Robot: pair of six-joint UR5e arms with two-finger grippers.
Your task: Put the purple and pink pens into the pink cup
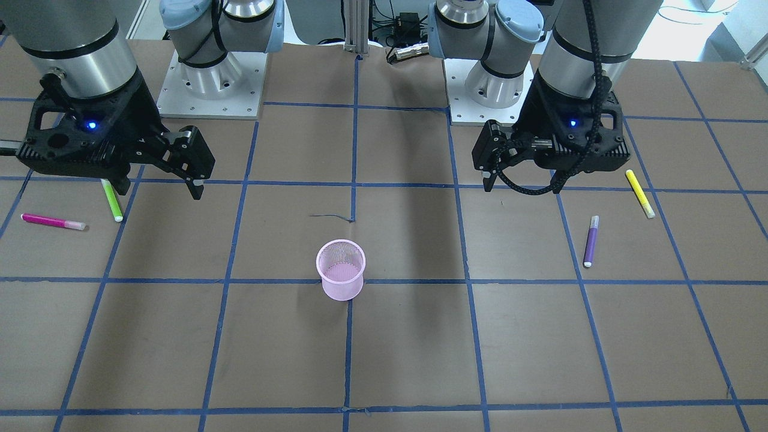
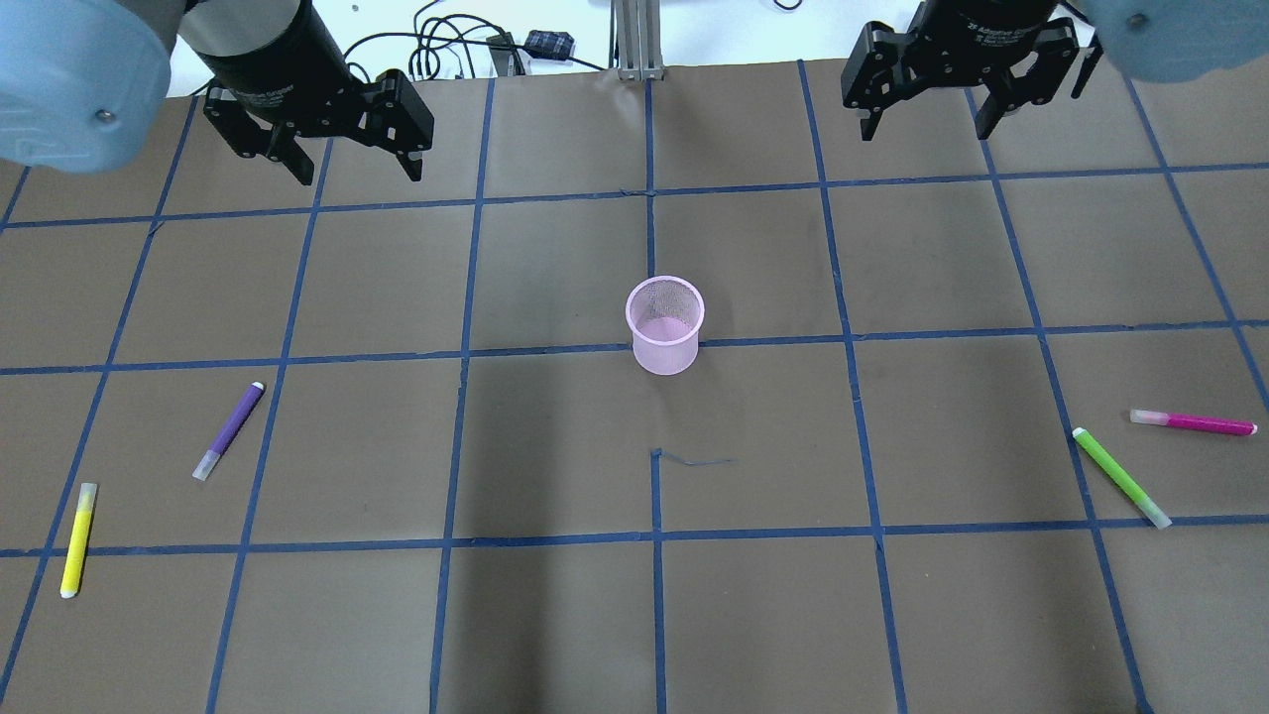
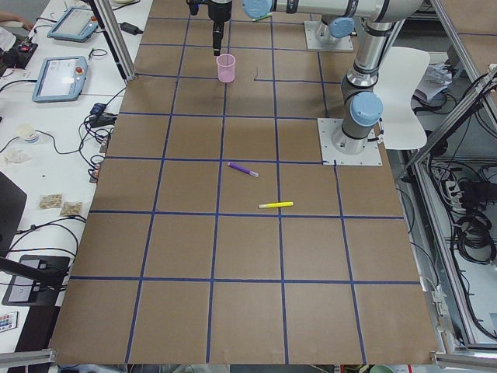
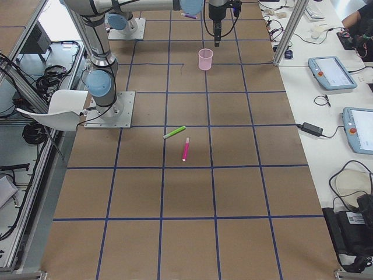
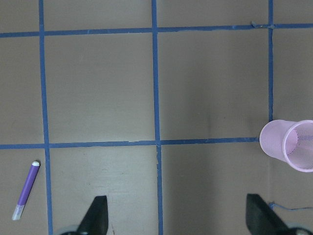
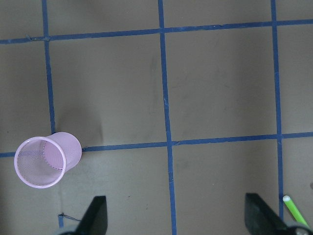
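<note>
Lying far from spread-jawed left gripper [image 2: 357, 171] and right gripper [image 2: 925, 131]: purple pen [image 2: 229, 430], pink pen [image 2: 1194, 423].

Brown tabletop [image 2: 555, 635] under a blue tape grid [image 2: 555, 541], white benches [image 3: 46, 155] with tablets [image 3: 60, 78] alongside, aluminium posts [image 4: 290, 32].

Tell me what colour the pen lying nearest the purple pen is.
Yellow; the yellow pen shows best in the overhead exterior view.

Even, fairly bright light is coming from above onto the brown worktop [image 2: 972, 615]. Broad soft shadows [image 2: 555, 446] are falling across its middle. The white surface [image 2: 734, 30] beyond its far edge is blowing out. In the wrist views the dark fingers [image 5: 98, 215] are looking slightly soft.
</note>
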